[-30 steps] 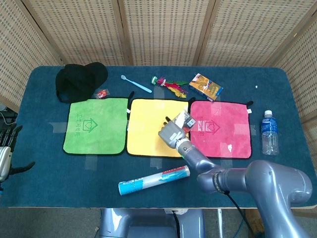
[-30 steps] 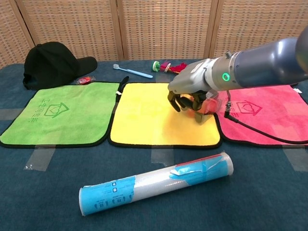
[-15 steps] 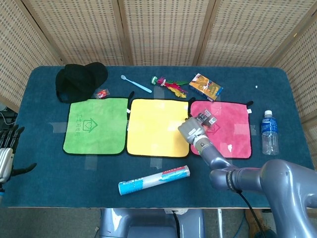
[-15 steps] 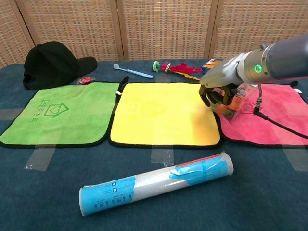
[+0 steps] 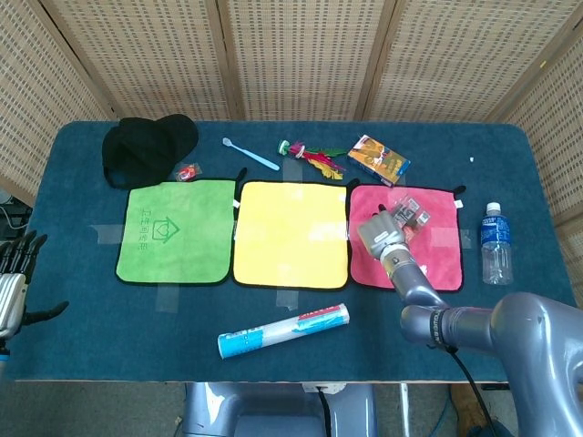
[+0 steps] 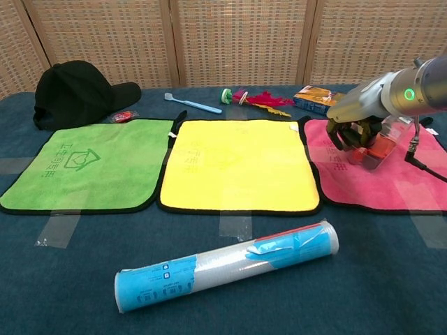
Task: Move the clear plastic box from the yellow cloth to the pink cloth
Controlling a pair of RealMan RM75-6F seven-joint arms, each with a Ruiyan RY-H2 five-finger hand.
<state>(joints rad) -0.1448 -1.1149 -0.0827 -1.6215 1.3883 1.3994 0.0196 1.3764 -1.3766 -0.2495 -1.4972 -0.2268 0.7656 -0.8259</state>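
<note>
My right hand grips the clear plastic box, which has red contents. Hand and box are over the pink cloth, near its middle. Whether the box touches the cloth I cannot tell. The yellow cloth lies bare in the middle of the table. My left hand hangs off the table's left edge with its fingers spread and nothing in it; the chest view does not show it.
A green cloth lies left of the yellow one. A black cap, a toothbrush, a shuttlecock and a printed box line the far side. A water bottle lies at the right. A wrapped roll lies near the front.
My right hand has carried the clear box rightward, from the yellow cloth's right part across the seam to over the pink cloth. The left hand has barely moved.
</note>
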